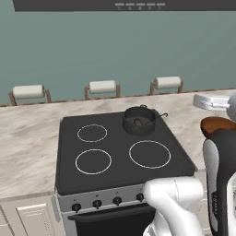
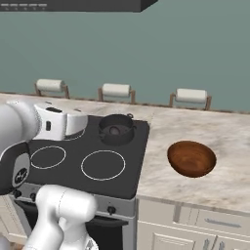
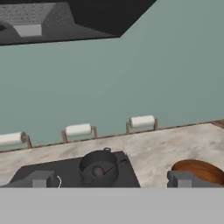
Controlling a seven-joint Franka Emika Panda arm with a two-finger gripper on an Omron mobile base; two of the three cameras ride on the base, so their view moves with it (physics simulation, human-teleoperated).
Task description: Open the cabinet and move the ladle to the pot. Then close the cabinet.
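A dark pot (image 1: 138, 120) (image 2: 116, 129) (image 3: 99, 167) stands on the back right burner of the black stove (image 1: 120, 152). The black ladle (image 1: 139, 122) (image 3: 98, 171) lies in the pot, bowl down, and its thin handle sticks out over the rim toward the right. The beige wall cabinet is out of view. My gripper (image 3: 111, 180) is open, well back from the pot and above the counter, with its two dark fingertips (image 3: 40, 179) wide apart and nothing between them. The hand's white body (image 2: 58, 122) hangs over the stove's left side in the right base view.
A brown wooden bowl (image 2: 191, 158) (image 1: 216, 125) sits on the marble counter (image 2: 215, 132) right of the stove. Three padded stool backs show behind the counter. A dark range hood (image 3: 65, 19) hangs above the stove.
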